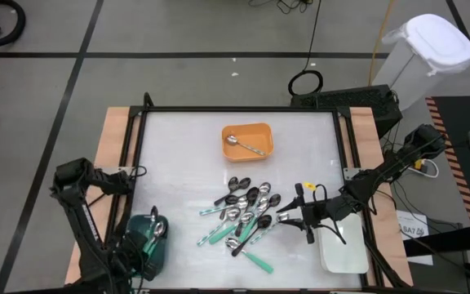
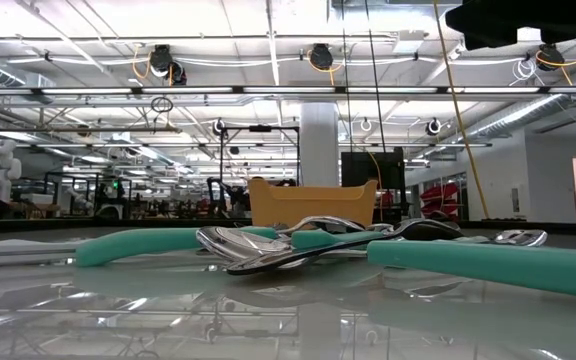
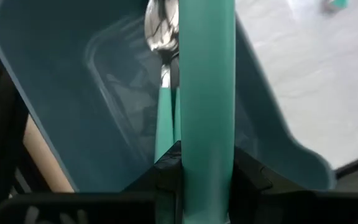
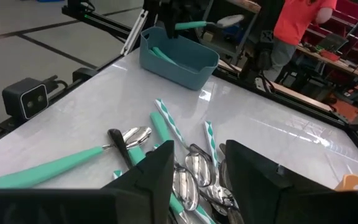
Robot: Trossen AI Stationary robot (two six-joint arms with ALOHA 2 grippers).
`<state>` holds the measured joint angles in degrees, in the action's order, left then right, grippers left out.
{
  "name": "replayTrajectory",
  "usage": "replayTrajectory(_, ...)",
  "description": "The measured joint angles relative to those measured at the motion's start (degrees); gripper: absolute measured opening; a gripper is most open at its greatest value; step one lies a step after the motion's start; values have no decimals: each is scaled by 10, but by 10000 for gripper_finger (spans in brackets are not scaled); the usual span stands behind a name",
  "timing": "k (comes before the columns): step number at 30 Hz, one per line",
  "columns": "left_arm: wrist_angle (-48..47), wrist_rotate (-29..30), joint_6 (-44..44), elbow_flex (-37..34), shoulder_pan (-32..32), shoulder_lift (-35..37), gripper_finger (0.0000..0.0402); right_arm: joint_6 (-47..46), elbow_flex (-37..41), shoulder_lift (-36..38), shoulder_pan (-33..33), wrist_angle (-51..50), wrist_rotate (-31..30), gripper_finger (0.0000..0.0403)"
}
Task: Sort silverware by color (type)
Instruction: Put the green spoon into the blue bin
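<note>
Your left gripper (image 3: 207, 171) pinches a teal-handled spoon (image 3: 207, 74) above the teal tray (image 3: 61, 93); a skewed release may miss. Right gripper (image 4: 197, 163): jaws spread.

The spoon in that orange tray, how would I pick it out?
Find the orange rectangular tray toward the table's far edge, beyond the heap of spoons. One metal spoon with a teal-and-white patterned handle lies alone inside it, slantwise. Like some of the heaped ones, it has teal on it.

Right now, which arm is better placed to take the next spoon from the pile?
Right. Its gripper hangs open at the spoon pile. The left gripper is busy, shut on a teal-handled spoon over the teal tray.
</note>
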<state>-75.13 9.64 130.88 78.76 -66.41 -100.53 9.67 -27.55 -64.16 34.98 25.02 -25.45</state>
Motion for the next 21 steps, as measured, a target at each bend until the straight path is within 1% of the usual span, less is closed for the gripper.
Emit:
replayTrajectory(5, 35, -5, 3, 0, 0, -17, 75, 0, 0, 0, 0, 0, 0, 141)
replayTrajectory(10, 54, -29, 9, 0, 1, -26, 86, 0, 0, 0, 0, 0, 0, 141)
replayTrajectory(14, 58, -53, 15, 0, 1, -33, 89, 0, 0, 0, 0, 0, 0, 141)
replayTrajectory(21, 55, -54, 16, 0, 5, -35, 92, 0, 0, 0, 0, 0, 0, 141)
